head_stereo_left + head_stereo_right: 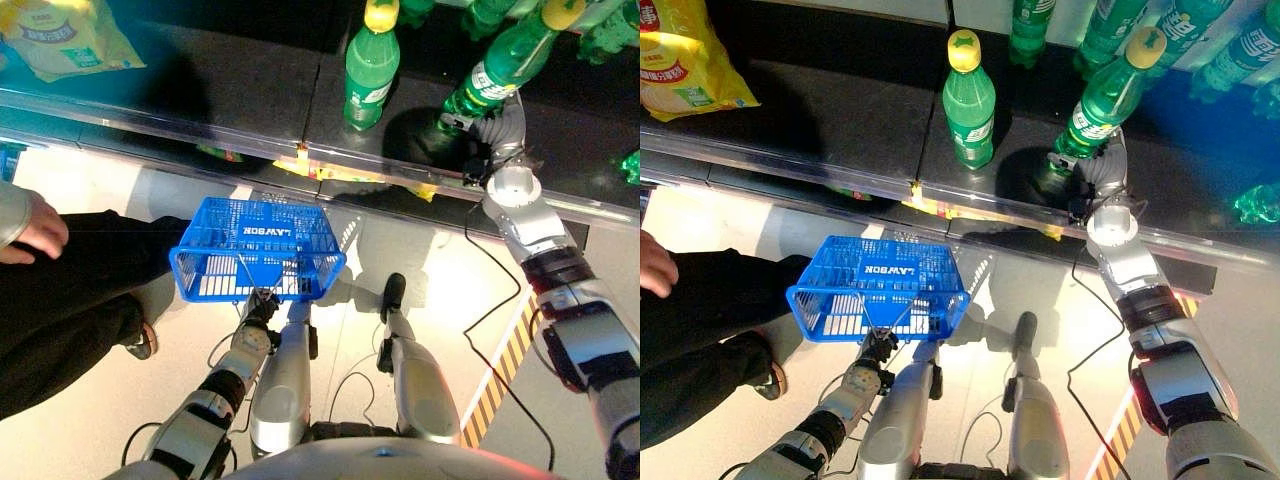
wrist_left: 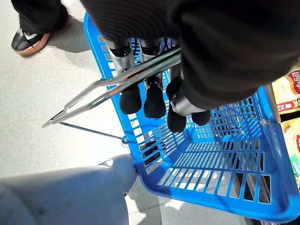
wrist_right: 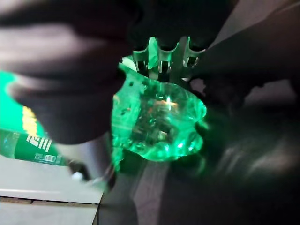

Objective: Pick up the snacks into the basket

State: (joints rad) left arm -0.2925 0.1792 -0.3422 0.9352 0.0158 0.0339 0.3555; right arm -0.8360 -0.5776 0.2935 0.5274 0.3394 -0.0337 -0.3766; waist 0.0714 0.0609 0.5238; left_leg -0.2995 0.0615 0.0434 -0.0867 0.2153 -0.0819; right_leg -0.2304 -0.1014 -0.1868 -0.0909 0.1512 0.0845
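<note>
Dark shelf: right hand open around tilted green bottle, print unreadable.

I see basket: blue slotted plastic, shiny wire handles | bottle: glossy clear green plastic | shelf: matt dark | snack bag: glossy yellow film

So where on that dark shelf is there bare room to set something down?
The widest bare patch lies between the yellow snack bag and the upright green bottle. Right of that bottle it is crowded: the right robot hand is open around a tilted green bottle, with more bottles behind. The blue basket looks empty.
</note>
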